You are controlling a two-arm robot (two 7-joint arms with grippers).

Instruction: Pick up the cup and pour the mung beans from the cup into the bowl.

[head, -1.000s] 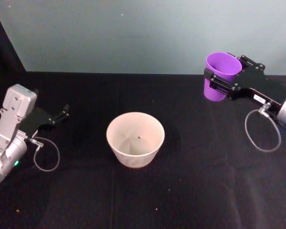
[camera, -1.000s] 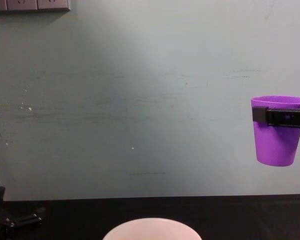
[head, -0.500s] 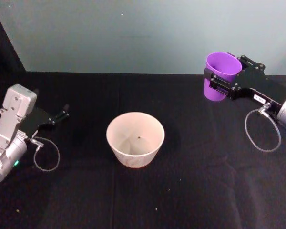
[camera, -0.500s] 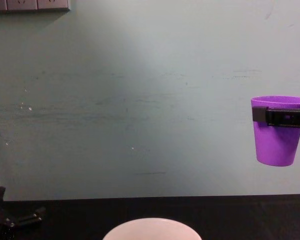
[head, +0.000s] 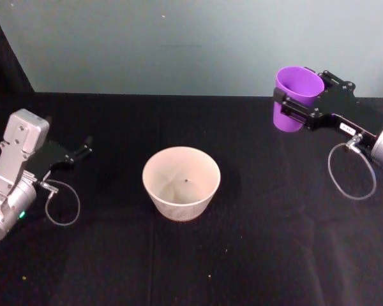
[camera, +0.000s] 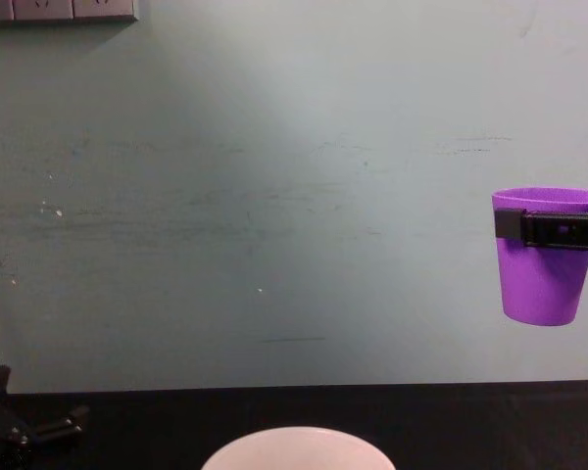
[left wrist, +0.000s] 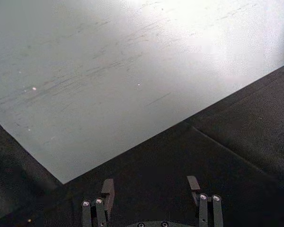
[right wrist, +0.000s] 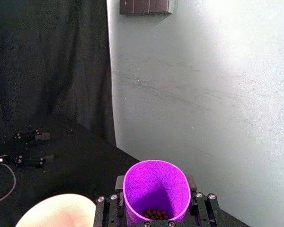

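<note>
The purple cup (head: 298,94) hangs upright in the air above the table's far right, with my right gripper (head: 296,109) shut around its upper wall. From the chest view the cup (camera: 541,269) floats well above the table, clamped by the gripper (camera: 559,230) just under the rim. In the right wrist view, mung beans (right wrist: 156,214) lie at the bottom of the cup (right wrist: 155,187). The pale bowl (head: 179,207) stands at the table's middle, left of the cup, with one dark speck inside. My left gripper (head: 83,152) rests open and empty at the left (left wrist: 150,189).
Black cloth covers the table (head: 274,242), and a pale wall (camera: 274,196) rises behind it. A cable loop (head: 62,207) hangs by the left wrist and another (head: 352,175) by the right wrist. Open table lies between the cup and the bowl.
</note>
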